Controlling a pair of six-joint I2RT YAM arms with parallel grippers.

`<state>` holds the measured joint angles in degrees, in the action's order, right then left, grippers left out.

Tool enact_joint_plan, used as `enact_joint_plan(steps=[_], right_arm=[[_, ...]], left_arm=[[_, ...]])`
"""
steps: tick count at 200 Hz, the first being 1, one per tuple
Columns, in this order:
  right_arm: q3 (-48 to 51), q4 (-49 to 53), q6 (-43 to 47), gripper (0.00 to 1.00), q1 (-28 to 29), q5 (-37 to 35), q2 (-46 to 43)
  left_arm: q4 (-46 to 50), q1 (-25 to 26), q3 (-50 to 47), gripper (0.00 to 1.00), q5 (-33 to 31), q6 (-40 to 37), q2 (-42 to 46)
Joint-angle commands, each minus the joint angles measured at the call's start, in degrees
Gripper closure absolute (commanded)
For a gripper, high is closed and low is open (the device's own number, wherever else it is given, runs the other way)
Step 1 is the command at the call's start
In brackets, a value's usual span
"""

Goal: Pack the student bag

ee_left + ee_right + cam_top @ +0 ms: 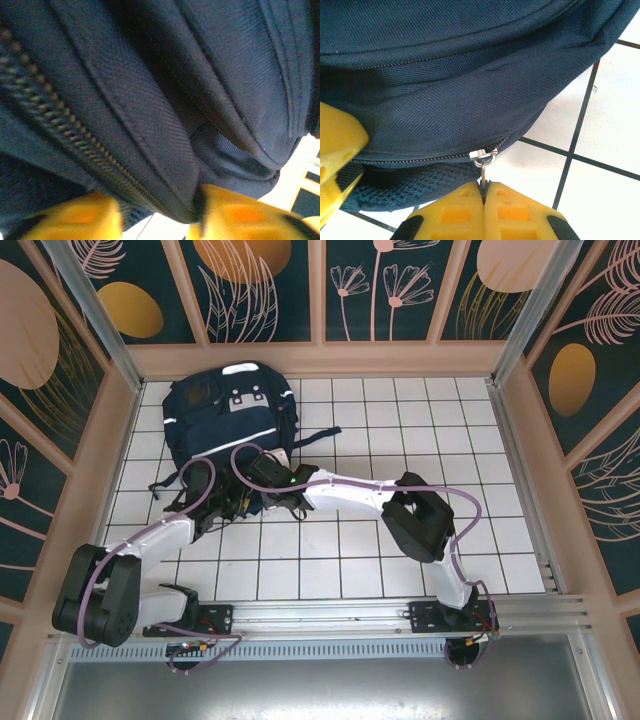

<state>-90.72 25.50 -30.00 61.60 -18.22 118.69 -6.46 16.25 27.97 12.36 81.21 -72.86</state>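
Pinching zipper pull [483, 168] of student bag [205, 415], right hand [484, 188] closed, left hand [155, 212] blurred, straddling bag fabric, grip unclear

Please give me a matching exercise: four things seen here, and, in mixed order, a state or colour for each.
1 zipper pull
2 student bag
3 left hand
4 table

a white tiles
b bag edge between its fingers
c pinched by the shut right hand
d dark navy

Pairs: 1-c, 2-d, 3-b, 4-a
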Motion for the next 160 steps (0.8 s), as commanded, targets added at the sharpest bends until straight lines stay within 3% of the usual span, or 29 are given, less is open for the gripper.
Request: enact_joint_plan(steps=[1, 9, 76, 134, 160], right_arm=[[0.3, 1.0, -0.8, 1.00, 0.3, -0.4, -0.4], [0.6, 1.1, -0.6, 1.00, 0.2, -0.8, -0.7], [8.5, -1.4, 1.2, 1.00, -5.9, -3.4, -5.3], [10.0, -6.7, 8.2, 1.00, -14.7, -4.3, -4.5], [7.7, -9.3, 10.6, 1.00, -18.4, -3.1, -1.5]], left_arm=[[1.6, 0.4, 2.3, 0.88, -5.0, 0.7, -0.7], [3.9, 0.5, 3.1, 1.00, -6.4, -0.3, -0.3], [16.5, -0.5, 4.6, 1.00, -12.9, -5.8, 9.8], [23.2, -5.1, 6.9, 1.00, -9.1, -11.0, 17.3], [25.8, -6.8, 7.8, 1.00, -3.5, -12.6, 18.9]])
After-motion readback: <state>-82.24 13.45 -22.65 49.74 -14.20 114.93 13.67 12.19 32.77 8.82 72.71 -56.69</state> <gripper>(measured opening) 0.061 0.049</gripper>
